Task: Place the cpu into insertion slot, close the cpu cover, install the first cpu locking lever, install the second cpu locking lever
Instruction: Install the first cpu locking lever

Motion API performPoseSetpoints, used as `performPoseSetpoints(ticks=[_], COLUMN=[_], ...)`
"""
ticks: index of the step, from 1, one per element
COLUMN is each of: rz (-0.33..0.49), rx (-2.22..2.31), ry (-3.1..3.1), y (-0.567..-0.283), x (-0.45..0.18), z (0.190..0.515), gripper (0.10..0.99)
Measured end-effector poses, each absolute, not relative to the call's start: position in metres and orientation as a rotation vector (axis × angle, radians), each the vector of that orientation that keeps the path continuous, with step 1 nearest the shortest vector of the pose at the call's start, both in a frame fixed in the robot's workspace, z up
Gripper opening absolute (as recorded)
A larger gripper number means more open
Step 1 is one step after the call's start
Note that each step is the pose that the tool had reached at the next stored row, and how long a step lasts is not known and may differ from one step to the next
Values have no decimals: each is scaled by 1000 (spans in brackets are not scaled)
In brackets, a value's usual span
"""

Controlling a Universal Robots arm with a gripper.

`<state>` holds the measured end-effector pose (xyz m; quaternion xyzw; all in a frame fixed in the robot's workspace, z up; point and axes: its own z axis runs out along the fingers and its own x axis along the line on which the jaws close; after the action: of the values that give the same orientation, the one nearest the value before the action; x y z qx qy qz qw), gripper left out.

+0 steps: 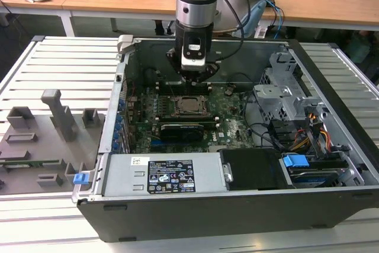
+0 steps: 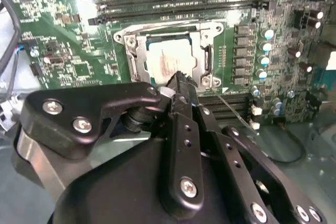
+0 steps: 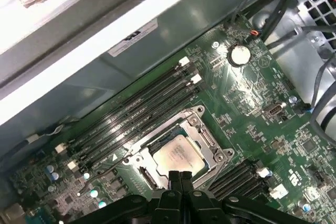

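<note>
The end effector (image 1: pixel 195 79), fingers pinched narrow and empty, hung at twelve o'clock of the cpu (image 1: pixel 190 105) in the exterior view. The cpu cover (image 3: pixel 206 139) lay flat around the chip.

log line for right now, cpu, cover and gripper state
cpu: seated | cpu cover: down flat around it | gripper: shut, nothing held, tips over cover edge | contact: cannot tell
</note>
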<state>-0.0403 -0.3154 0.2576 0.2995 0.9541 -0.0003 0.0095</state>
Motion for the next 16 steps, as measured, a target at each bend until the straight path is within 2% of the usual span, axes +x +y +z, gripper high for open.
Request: performPoseSetpoints(ticks=[16], rz=[6], rx=[310], ry=[3108], y=[-315], x=[-40], z=[258], gripper=[106])
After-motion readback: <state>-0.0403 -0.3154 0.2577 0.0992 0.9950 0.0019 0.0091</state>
